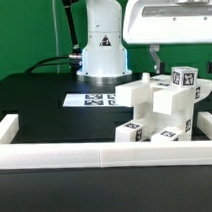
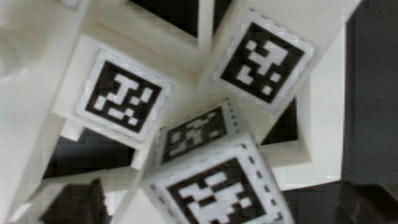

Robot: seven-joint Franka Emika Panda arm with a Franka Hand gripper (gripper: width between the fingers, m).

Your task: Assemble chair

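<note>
The white chair parts [image 1: 159, 104] stand bunched at the exterior view's right, blocky pieces with black-and-white tags. A small tagged block sits highest among them. My gripper [image 1: 181, 63] hangs right above this cluster, with its jaws apart, one on each side of the block. In the wrist view the tagged block fills the space between the dark fingertips [image 2: 71, 203], and more tagged white pieces [image 2: 116, 100] lie close behind it. My gripper [image 2: 210, 205] is open around the block; I cannot tell whether either finger touches it.
The marker board [image 1: 94, 98] lies flat on the black table in front of the robot base [image 1: 100, 49]. A long low white border rail [image 1: 86, 154] runs along the front, with side rails at the left [image 1: 20, 128] and right [image 1: 207, 123].
</note>
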